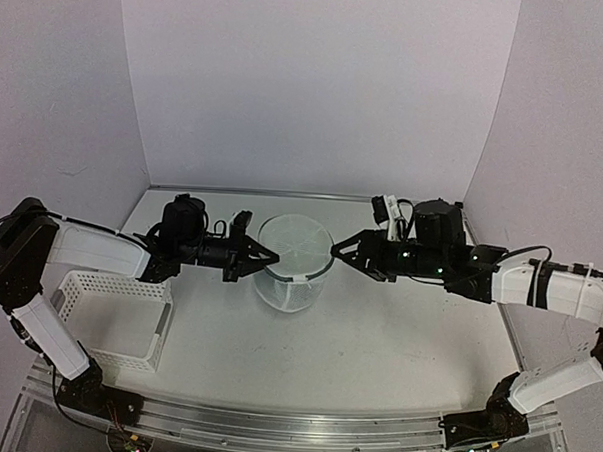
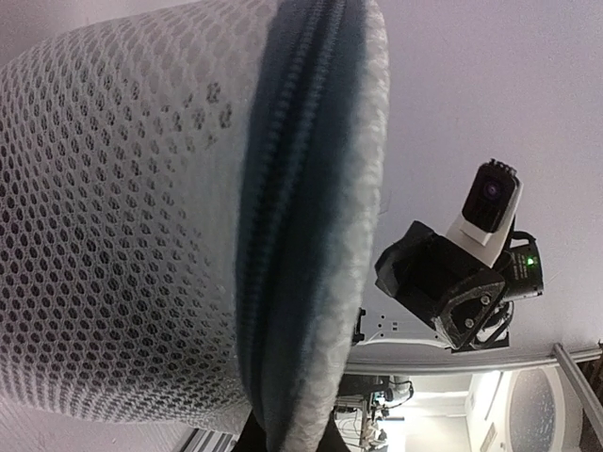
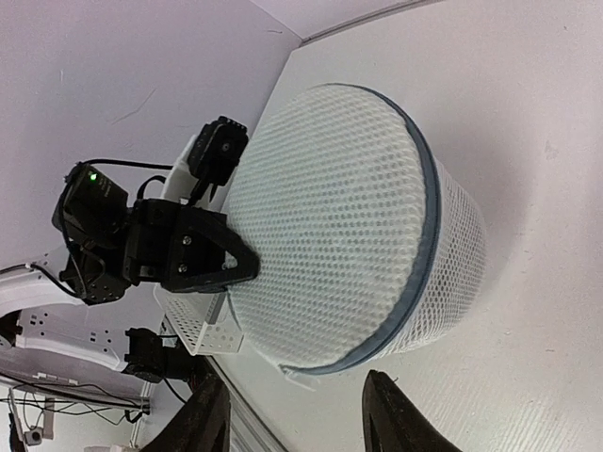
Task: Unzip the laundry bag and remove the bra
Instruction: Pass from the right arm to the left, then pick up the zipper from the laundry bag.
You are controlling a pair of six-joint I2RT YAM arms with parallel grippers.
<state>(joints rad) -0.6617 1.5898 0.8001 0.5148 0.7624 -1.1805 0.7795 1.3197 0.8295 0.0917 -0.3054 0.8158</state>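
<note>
1. The left claw [image 1: 270, 257] is clamped on the rim of the laundry bag [image 1: 296, 248] at 9 o'clock.
2. The right claw [image 1: 335, 253] is held open just beside that rim at 3 o'clock.
3. The bag is stood upright, zipped shut; a white basket [image 1: 117, 318] is seen at 8 o'clock.

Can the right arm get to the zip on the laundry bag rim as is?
Probably yes. The right gripper is open right at the laundry bag, with nothing between it and the zip. The left gripper looks pinched on the opposite side, clear of that approach.
</note>
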